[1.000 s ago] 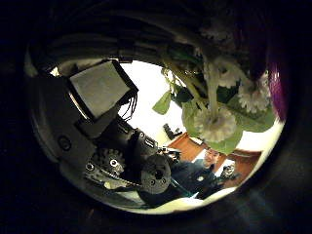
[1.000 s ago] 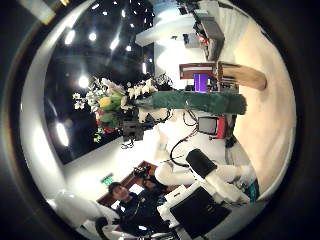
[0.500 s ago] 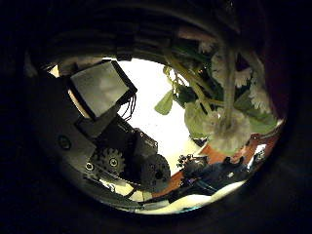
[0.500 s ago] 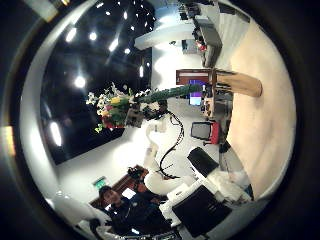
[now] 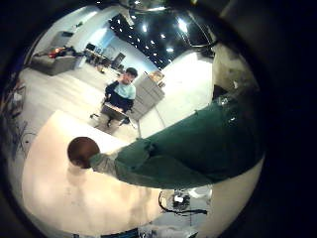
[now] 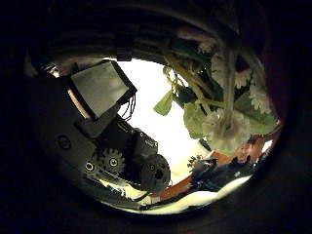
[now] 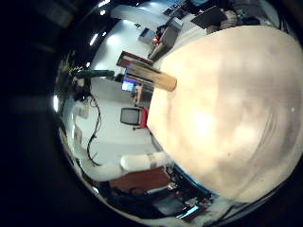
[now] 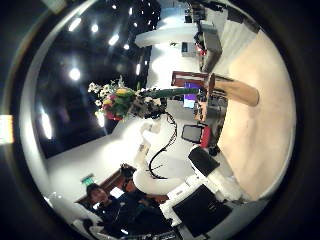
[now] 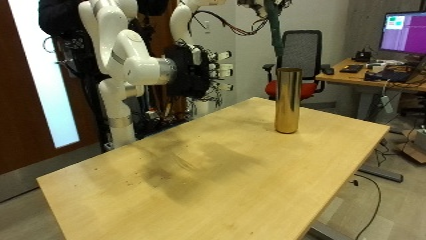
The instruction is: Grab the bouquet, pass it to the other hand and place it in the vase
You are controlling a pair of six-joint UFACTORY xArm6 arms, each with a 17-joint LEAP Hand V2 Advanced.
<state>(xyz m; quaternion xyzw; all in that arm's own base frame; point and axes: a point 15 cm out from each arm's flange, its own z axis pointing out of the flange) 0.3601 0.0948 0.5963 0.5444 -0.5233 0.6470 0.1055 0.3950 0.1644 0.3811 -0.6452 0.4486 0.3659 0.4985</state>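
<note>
The tall gold vase stands on the wooden table near its far edge. My left hand, at the top of the outside view, is shut on the bouquet, whose dark green wrapped stem hangs just above the vase mouth. The flowers are cut off there. The left thumb side palm view shows white flowers close by. The left little finger side palm view shows the green wrap pointing at the vase mouth. The right thumb side palm view shows the bouquet beside the vase. My right hand is open and empty, away from the vase.
A black office chair and a desk with a monitor stand behind the table. The table's edge is close behind the vase. The right little finger side palm view shows the vase on the wide tabletop.
The bouquet looks smaller and farther in the right thumb side palm view, its stem now by the vase. The left thumb side palm view's background has shifted, so the left hand moved.
</note>
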